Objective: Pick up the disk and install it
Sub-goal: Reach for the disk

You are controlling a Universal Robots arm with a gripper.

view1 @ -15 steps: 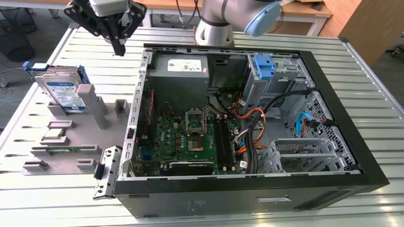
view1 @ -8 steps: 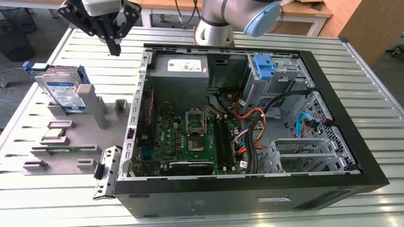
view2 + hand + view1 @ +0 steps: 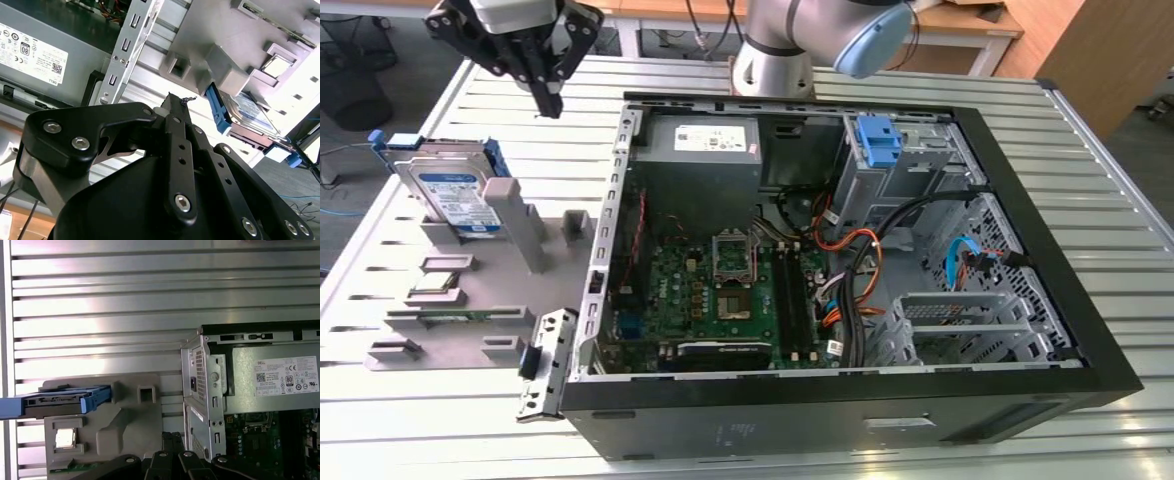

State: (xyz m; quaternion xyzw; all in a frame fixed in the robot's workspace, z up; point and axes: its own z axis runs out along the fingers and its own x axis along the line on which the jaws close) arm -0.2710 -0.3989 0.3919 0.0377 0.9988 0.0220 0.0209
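While the gripper hangs closed and empty, the disk stands in a grey holder, apart from its fingertips.

Bright glare across slatted table

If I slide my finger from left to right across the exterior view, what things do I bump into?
First the flat silver hard drive with blue rails → black pincer → grey metal power-supply box → blue plastic bracket.
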